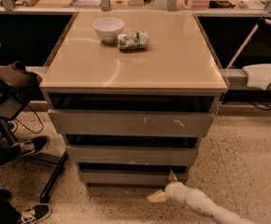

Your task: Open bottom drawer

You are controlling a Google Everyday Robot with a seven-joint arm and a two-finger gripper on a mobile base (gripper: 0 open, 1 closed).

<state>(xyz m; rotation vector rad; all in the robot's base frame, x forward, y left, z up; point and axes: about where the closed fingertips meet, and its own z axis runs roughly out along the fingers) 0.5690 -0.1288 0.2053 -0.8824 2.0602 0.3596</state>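
The bottom drawer is the lowest and narrowest of three grey fronts on the cabinet, just above the floor, with a dark gap above it. My gripper is at the drawer's right end, low near the floor, on a white arm coming from the lower right. It is open: one pale finger points up against the drawer front's right part, and the other points left below the front. It holds nothing.
The middle drawer and top drawer stick out further above. A white bowl and a green packet sit on the cabinet top. A stand and shoes are at the left.
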